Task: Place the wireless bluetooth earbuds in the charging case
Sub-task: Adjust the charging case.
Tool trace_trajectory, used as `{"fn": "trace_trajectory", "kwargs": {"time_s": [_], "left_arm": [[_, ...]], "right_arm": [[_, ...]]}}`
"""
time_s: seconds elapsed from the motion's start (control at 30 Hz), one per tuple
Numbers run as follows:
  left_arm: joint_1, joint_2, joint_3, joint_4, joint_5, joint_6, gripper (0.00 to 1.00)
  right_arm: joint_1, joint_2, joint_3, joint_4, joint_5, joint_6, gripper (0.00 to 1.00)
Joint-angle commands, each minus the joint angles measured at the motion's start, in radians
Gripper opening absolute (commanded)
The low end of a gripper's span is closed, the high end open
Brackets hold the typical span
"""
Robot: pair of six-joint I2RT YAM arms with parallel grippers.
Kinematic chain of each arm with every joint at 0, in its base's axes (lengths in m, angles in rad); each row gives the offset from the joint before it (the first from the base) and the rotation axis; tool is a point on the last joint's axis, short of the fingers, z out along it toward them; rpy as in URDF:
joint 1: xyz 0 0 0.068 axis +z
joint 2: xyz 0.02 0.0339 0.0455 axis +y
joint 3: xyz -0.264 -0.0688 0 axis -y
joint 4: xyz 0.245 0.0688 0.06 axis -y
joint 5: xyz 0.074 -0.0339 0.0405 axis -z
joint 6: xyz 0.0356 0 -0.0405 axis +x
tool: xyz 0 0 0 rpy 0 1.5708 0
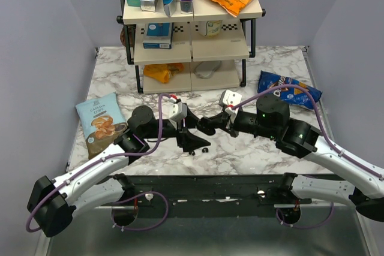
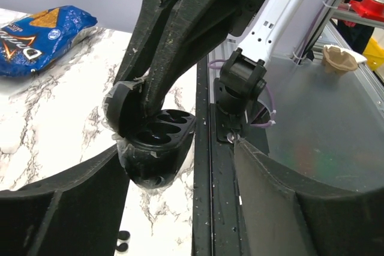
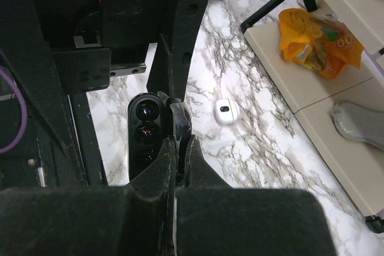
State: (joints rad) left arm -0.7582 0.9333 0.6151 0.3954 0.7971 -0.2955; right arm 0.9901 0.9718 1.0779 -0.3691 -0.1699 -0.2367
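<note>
My right gripper (image 3: pixel 179 125) is pinching the charging case (image 3: pixel 144 130) by its lid; my left gripper (image 2: pixel 177 151) is gaping wide, seemingly empty.

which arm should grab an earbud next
Left. The left claw is open and empty, with the earbuds lying loose beside it; the right claw is shut on the charging case lid.

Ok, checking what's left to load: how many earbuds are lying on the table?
2. The earbuds lie close together on the table right by the left gripper. The wells of the open charging case look empty, though the right gripper partly hides them.
</note>
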Motion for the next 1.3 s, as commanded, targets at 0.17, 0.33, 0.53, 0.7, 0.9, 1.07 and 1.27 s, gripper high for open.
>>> {"fn": "trace_trajectory", "kwargs": {"time_s": [0.17, 0.33, 0.53, 0.7, 0.9, 1.07, 1.27], "left_arm": [[0.019, -0.002, 0.034, 0.03, -0.053, 0.013, 0.74], [0.02, 0.006, 0.038, 0.037, -0.056, 0.016, 0.74], [0.02, 0.015, 0.04, 0.051, -0.042, 0.018, 0.68], [0.02, 0.019, 0.041, 0.063, -0.033, 0.015, 0.67], [0.02, 0.032, 0.043, 0.06, -0.012, 0.015, 0.51], [0.019, 0.024, 0.028, 0.069, -0.007, 0.015, 0.42], [0.02, 0.01, 0.006, 0.088, -0.016, 0.019, 0.14]], "right_arm": [[0.018, -0.013, 0.01, -0.013, 0.012, -0.013, 0.01], [0.021, -0.007, 0.01, -0.013, 0.013, -0.012, 0.01], [0.022, -0.004, 0.01, -0.013, 0.017, -0.012, 0.01], [0.021, 0.004, 0.011, -0.014, 0.015, -0.012, 0.01], [0.024, 0.005, 0.013, -0.016, 0.02, -0.012, 0.01], [0.024, 0.007, 0.016, -0.017, 0.02, -0.01, 0.01], [0.022, 0.013, 0.02, -0.019, 0.01, -0.001, 0.01]]}}
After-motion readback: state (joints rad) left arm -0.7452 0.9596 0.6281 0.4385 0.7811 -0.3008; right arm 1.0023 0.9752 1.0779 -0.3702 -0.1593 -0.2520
